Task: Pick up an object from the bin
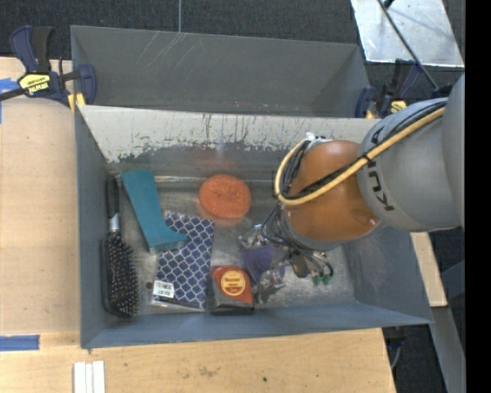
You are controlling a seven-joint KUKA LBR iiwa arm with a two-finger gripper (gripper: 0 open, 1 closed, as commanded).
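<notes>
My gripper [270, 275] hangs low in the bin's front middle, below the arm's orange dome. Right under it lies a small purple thing [260, 257], partly hidden by the gripper's metal parts. An orange and black tape measure [231, 286] lies just to the gripper's left, by the front wall. A small green thing [322, 277] lies just to its right. I cannot make out anything held.
Behind the gripper lies a round orange scrubber [225, 196]. A blue patterned cloth [188, 254] with a white tag covers the floor left of the tape measure. A teal block [147, 207] and a black hairbrush [119, 268] lie along the left wall.
</notes>
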